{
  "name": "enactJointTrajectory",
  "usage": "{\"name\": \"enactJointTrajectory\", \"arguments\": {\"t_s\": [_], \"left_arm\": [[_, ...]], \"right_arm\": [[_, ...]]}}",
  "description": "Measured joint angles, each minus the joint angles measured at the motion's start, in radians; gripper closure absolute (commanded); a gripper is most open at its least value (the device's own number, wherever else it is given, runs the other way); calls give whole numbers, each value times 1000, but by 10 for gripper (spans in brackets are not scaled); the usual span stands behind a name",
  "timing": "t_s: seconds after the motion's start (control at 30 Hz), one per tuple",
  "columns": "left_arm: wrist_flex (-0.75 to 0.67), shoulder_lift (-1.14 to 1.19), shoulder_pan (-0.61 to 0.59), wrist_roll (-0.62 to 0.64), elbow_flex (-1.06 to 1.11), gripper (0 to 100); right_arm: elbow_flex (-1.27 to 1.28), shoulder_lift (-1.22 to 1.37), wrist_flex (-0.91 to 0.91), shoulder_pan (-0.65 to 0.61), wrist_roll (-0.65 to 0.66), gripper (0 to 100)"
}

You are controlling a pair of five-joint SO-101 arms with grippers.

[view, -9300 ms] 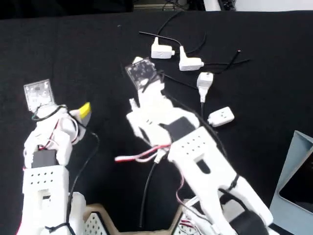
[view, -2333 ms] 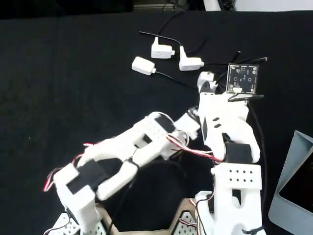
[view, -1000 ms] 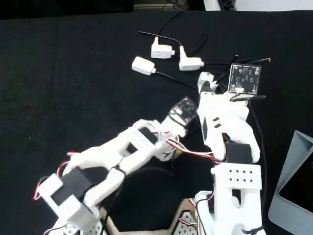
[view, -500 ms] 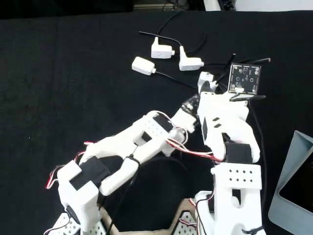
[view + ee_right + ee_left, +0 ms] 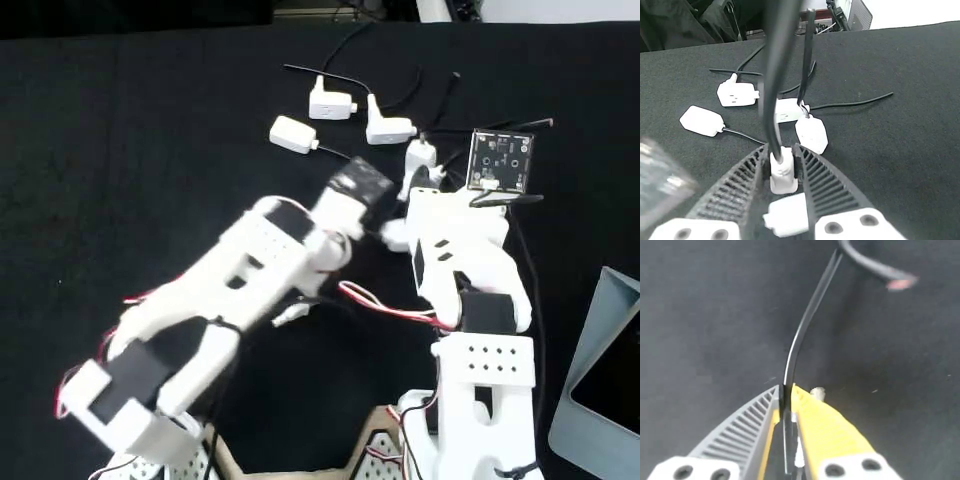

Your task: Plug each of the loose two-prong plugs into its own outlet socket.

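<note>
Black cloth covered the table where your two arms worked close together, the left arm stretched across toward the right arm.

Your left gripper had its grey and yellow fingers pressed together on a thin black cable. The cable ran straight out from between the jaws, then curved away over the cloth. A second cable end with a pale tip lay farther ahead of the jaws and off to one side.

Your right gripper pinched a white plug between its ribbed fingers, and the plug's thick lead rose up out of the jaws. A white block lay on the cloth below, seen through the gap between the fingers.

Just ahead of the right jaws lay an oval white piece, with its own cord rising from it. Beyond it sat a flat white piece. A slotted white block and a rounded white block lay ahead and to one side, each trailing a black cord.

A grey-blue panel stood beside the right arm.
</note>
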Motion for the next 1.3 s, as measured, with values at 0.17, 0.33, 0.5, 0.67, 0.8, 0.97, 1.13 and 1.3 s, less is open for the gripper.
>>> {"name": "enactJointTrajectory", "arguments": {"t_s": [0.17,0.33,0.5,0.67,0.8,0.97,1.13,1.3], "left_arm": [[94,-94,-132,-72,0,972],[124,-178,-258,-169,80,972],[124,-311,-344,-284,269,972],[110,-485,-470,-381,437,972],[63,-634,-601,-453,551,972],[12,-769,-741,-500,664,952],[-18,-845,-804,-506,712,711],[-32,-902,-832,-423,715,709]], "right_arm": [[0,0,0,0,0,986],[0,0,0,0,0,986],[0,0,0,0,0,986],[0,0,0,0,0,986],[0,0,0,0,0,986],[0,0,0,0,0,986],[0,0,0,-26,0,986],[0,0,0,-26,0,986]]}}
